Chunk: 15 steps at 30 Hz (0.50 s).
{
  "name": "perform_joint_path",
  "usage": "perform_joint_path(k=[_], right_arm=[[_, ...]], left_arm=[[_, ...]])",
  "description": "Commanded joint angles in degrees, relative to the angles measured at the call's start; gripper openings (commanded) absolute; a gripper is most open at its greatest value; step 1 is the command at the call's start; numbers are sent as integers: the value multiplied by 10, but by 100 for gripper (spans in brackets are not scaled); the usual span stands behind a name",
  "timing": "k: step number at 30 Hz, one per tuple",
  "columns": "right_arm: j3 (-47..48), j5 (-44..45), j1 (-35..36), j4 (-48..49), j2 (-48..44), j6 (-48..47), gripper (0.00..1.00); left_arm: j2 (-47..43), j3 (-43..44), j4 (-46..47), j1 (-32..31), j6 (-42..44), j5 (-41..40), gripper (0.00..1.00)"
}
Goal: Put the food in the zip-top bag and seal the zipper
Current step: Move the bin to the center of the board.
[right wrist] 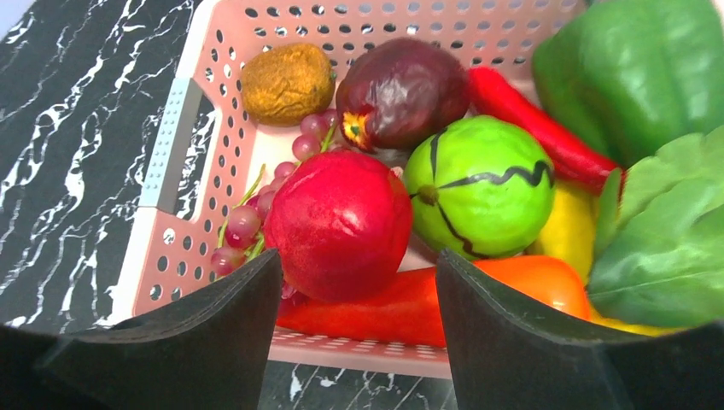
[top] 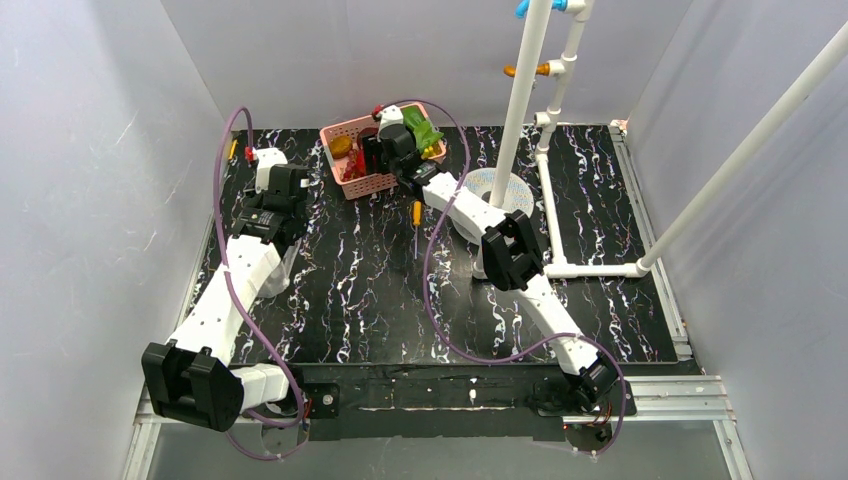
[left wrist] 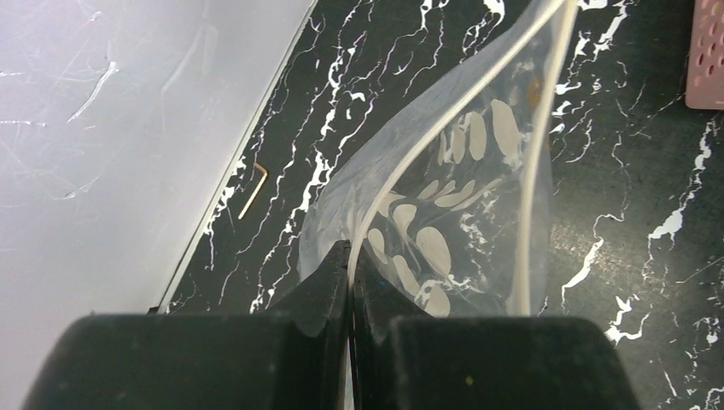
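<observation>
Zip-top bag runs lengthwise away from left end effector pinching its zipper; right end effector open.

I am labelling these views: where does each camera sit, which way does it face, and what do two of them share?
Top external: above and behind the robot, facing down on the table; left arm and right arm show.
Left wrist: on the left arm, facing along the left gripper, shut on the zip-top bag.
Right wrist: on the right arm, facing past the open right gripper at food in the pink basket.
Shared: top and right wrist show the pink basket.
</observation>
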Motion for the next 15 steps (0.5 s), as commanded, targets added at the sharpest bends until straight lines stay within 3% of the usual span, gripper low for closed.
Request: perform_joint_path(k=[1, 8, 15], right_arm=[[13, -73, -10, 1, -4, 107, 73], [-33, -149, -8, -53, -19, 205, 74], [-34, -174, 3, -110, -15, 205, 77]], left_arm=[[-8, -6, 15, 1, -12, 9, 0], [-14, -7, 15, 1, -12, 14, 0], [-20, -11, 14, 1, -11, 15, 0]])
